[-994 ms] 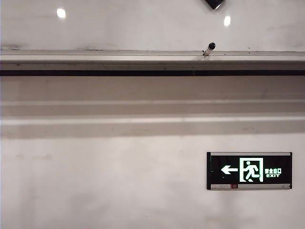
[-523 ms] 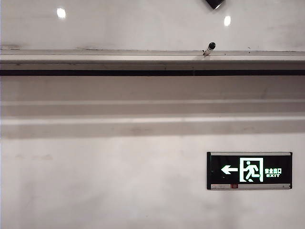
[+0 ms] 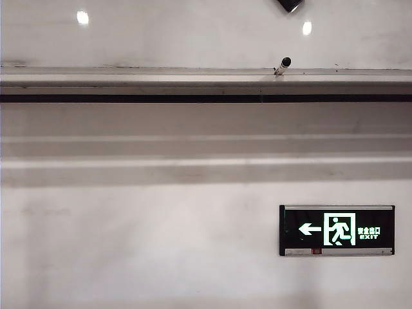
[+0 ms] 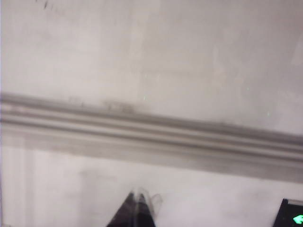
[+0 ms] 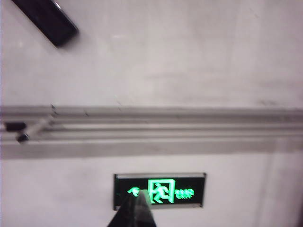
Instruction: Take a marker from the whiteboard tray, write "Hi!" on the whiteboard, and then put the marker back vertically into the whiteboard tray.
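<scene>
The marker [image 3: 282, 65], white with a black cap, leans tilted on the whiteboard tray [image 3: 129, 87], a long grey ledge with a dark stripe under the glossy whiteboard [image 3: 193, 35]. Neither gripper shows in the exterior view. In the left wrist view my left gripper [image 4: 138, 195] is shut and empty, some way short of the tray [image 4: 156, 137]. My right gripper [image 5: 138, 197] is shut and empty in front of the exit sign [image 5: 160, 190]. The marker [image 5: 35, 128] lies blurred on the tray [image 5: 189, 124], well off to one side of that gripper.
A lit green exit sign [image 3: 337, 230] hangs on the dull wall below the tray, right of centre. Soft bands of light and shadow run across under the ledge. A black object [image 3: 290, 4] sits on the board above the marker, and it shows again [image 5: 45, 21] in the right wrist view.
</scene>
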You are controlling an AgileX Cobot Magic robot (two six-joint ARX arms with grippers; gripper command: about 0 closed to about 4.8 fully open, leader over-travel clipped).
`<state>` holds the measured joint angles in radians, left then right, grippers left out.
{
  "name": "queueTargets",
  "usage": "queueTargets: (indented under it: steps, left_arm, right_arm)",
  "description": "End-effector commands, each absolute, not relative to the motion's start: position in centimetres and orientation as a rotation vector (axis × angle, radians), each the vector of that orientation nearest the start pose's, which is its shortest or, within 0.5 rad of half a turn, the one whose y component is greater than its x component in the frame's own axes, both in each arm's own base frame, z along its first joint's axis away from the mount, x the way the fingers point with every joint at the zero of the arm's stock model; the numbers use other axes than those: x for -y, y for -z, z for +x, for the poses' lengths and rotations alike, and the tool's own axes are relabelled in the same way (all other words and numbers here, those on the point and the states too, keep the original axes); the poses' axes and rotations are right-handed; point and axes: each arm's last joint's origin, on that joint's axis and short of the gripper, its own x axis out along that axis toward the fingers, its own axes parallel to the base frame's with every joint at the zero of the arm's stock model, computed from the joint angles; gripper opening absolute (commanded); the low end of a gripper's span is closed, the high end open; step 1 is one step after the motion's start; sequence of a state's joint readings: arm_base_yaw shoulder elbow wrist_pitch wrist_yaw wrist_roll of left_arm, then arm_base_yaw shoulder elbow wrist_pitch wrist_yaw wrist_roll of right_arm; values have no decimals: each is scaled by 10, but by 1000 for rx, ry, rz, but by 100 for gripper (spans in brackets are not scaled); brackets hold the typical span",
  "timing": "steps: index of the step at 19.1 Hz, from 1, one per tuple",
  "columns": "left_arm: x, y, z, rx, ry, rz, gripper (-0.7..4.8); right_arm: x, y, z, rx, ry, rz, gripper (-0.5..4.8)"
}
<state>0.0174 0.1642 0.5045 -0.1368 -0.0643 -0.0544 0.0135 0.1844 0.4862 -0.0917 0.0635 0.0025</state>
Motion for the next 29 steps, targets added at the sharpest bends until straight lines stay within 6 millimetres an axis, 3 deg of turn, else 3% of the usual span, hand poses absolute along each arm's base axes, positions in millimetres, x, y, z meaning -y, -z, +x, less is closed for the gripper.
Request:
queueTargets:
  steps: [1,5,9,14,18,20,21,23,27,29]
  left_arm:
    - [-3,-342,70,218,-73,-61,-6]
    - [0,-389,89,212,43,-45,-6]
    - [4,-413,116,172,195,-37,-6]
    - [15,-425,134,144,301,-46,-6]
    - [26,-430,143,130,364,-54,-6]
    - [31,-430,144,130,374,-58,-6]
    - [32,-430,144,133,377,-58,-6]
    - [32,-431,144,141,378,-58,-6]
    - [32,-431,144,143,379,-58,-6]
    - [32,-432,144,148,379,-58,-6]
  right_arm:
    - [-1,-330,80,218,6,8,-5]
    - [-5,-358,108,197,-122,-3,-5]
    - [-18,-367,135,231,-235,24,-5]
    - [-52,-358,164,183,-269,60,-5]
    - [-99,-342,187,148,-337,80,-5]
    - [-122,-330,199,136,-284,92,-5]
    - [-130,-324,205,132,-280,92,19]
    - [-141,-310,223,136,-284,94,317]
    - [-153,-288,245,133,-187,100,337]
    - [-161,-289,261,118,-151,94,337]
